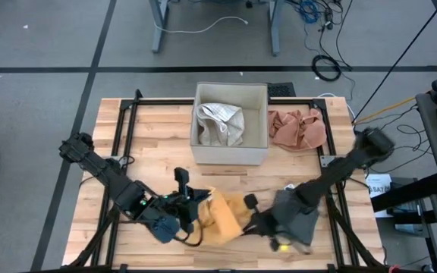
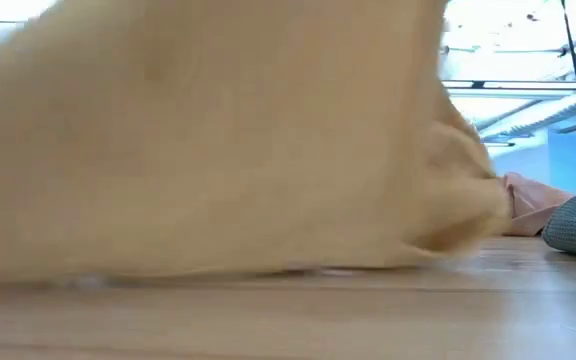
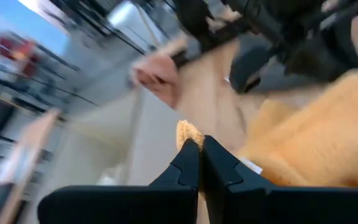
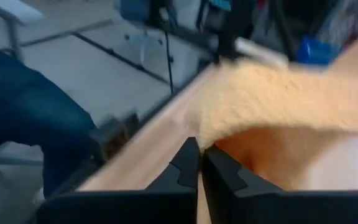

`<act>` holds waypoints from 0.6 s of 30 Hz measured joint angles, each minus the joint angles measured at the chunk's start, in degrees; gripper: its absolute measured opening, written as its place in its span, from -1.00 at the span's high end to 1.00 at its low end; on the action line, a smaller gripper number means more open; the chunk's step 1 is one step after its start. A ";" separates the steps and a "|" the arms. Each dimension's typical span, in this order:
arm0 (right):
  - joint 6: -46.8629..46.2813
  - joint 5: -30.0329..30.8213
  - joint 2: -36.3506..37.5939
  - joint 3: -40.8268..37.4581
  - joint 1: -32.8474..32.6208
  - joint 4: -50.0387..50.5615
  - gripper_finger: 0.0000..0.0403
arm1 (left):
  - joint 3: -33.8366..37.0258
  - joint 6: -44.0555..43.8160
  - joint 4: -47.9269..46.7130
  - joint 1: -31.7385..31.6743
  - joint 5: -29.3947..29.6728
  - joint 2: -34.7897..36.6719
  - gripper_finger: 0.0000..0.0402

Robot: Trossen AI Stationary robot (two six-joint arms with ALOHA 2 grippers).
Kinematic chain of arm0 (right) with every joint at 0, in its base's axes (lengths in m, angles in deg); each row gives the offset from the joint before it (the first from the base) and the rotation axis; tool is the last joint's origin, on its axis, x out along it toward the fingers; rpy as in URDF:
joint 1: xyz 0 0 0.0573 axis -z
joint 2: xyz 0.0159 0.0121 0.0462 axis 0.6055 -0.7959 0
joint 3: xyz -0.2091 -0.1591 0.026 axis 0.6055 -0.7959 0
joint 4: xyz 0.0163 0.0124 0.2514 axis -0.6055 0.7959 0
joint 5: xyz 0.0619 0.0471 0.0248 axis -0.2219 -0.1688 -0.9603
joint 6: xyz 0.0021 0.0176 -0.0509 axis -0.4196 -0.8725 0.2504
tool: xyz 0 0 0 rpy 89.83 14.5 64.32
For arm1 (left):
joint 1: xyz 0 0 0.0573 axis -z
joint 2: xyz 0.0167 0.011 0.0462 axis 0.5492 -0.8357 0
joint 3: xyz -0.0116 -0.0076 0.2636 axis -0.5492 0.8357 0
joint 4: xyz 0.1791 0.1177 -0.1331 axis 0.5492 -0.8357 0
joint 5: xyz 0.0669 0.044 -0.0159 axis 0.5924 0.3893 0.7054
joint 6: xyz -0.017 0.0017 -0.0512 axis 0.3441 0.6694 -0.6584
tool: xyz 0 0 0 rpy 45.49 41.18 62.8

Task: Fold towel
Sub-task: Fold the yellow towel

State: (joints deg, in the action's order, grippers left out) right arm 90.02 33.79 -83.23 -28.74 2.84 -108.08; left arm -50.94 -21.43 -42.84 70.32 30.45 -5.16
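Yellow towel (image 1: pixel 222 216) — apparently pinched by both closed end effectors.

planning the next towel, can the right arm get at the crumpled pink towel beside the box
Probably yes. The crumpled pink towel lies uncovered on the wooden table, right of the white box, on the right arm's side. But the right gripper is shut at the yellow towel.

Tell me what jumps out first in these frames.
The crumpled orange-yellow towel at the table's near edge, between both arms, fills most of the low view. The left gripper sits at its left side, the right gripper at its right, both with fingers shut. Behind stands a white open box holding a pale cloth, a pink crumpled cloth beside it.
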 joint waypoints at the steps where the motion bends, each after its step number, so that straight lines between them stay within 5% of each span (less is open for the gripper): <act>1: 1.08 -0.09 3.42 0.00 -0.59 1.93 0.99 | -1.13 1.10 0.12 0.79 2.02 0.00 0.99; 10: 5.69 5.77 32.93 0.04 -6.82 13.66 1.00 | -10.05 10.88 3.20 8.39 15.82 0.09 0.99; 18: -6.69 7.87 40.01 0.11 -6.52 30.30 1.00 | -10.24 3.61 -5.65 10.04 18.67 0.07 0.99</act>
State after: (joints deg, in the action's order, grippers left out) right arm 83.33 41.66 -43.22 -28.63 -3.68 -77.78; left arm -61.17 -17.82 -48.48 80.36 49.12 -5.09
